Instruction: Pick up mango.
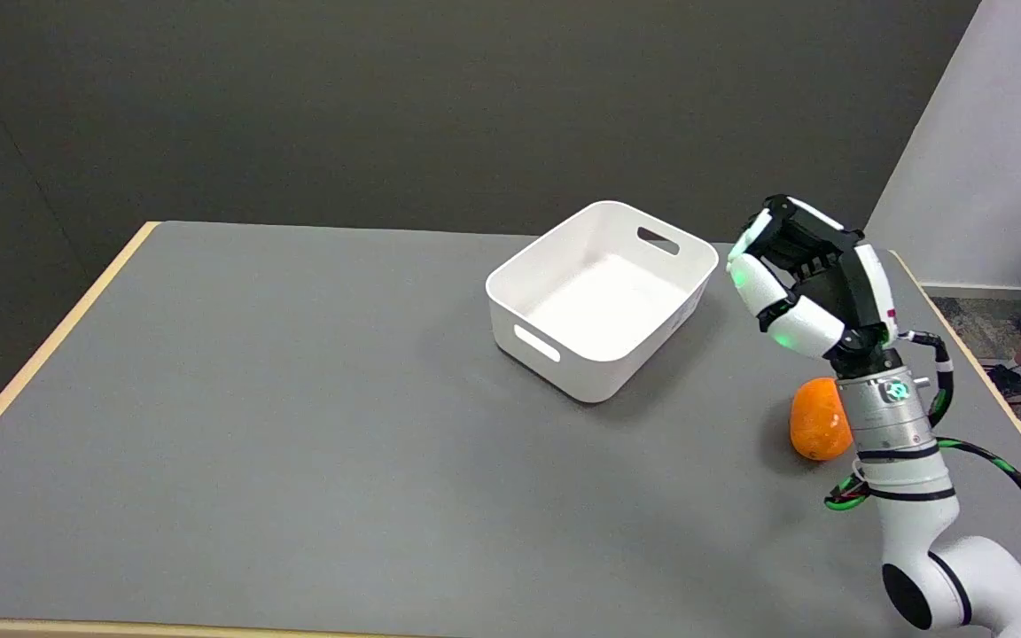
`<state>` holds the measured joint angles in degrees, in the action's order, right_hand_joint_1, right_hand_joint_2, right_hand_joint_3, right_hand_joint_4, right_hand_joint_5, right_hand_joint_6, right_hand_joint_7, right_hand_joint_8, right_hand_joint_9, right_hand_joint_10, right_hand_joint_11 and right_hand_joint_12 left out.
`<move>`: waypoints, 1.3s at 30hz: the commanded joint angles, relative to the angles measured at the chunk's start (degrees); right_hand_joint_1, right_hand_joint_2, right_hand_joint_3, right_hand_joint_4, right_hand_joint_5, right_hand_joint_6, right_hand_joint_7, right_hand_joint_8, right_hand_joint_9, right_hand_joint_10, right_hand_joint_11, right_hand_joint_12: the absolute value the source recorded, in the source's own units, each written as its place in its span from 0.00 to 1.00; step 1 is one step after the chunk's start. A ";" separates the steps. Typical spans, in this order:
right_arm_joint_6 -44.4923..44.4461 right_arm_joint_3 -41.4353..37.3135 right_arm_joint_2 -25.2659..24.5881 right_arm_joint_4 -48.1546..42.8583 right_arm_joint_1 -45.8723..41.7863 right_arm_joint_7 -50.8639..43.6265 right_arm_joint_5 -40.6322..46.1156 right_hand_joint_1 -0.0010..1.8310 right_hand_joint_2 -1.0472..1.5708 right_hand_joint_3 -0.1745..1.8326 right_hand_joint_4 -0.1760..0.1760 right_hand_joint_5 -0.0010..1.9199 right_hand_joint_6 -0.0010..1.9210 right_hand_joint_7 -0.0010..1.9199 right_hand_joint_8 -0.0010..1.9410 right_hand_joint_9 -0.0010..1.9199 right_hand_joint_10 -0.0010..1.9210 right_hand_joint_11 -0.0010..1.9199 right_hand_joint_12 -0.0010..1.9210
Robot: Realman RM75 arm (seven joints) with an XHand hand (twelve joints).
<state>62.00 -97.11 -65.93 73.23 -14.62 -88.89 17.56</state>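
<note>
The grey desk (pixel 298 425) fills most of the frame, with a white handled bin (pixel 601 299) right of centre. At right the right hand (pixel 807 288) hovers in the air — fingers (pixel 754 275) curled but grasping nothing — above the orange mango (pixel 816 421), which lies on the desk at lower right, partly behind the wrist.
</note>
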 commanded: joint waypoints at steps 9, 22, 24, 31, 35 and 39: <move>-5.78 -14.14 -1.63 1.09 -9.10 -4.88 -2.74 0.65 0.77 0.35 0.36 0.36 0.78 0.48 0.66 0.43 0.75 0.41 1.00; -10.13 -19.06 -4.71 -3.10 -7.64 -29.84 -4.48 0.65 0.77 0.35 0.35 0.36 0.79 0.48 0.66 0.43 0.76 0.39 1.00; -10.57 -20.32 -4.55 -4.74 -7.39 -30.96 -4.82 0.65 0.79 0.31 0.32 0.35 0.78 0.48 0.65 0.43 0.73 0.39 1.00; -13.19 -26.75 -8.18 -4.29 -11.94 -30.81 -4.73 0.48 0.66 0.54 0.14 0.25 0.54 0.39 0.56 0.37 0.73 0.36 0.98; -13.64 -27.63 -11.57 -2.08 -15.67 -30.72 -4.96 0.39 0.65 0.52 0.05 0.16 0.33 0.27 0.42 0.26 0.66 0.31 0.94; -12.21 -26.32 -15.05 -0.28 -18.64 -31.10 -5.26 0.33 0.65 0.50 0.00 0.12 0.28 0.21 0.35 0.17 0.59 0.29 0.94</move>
<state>52.14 -117.68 -71.66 70.37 -24.44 -113.57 13.35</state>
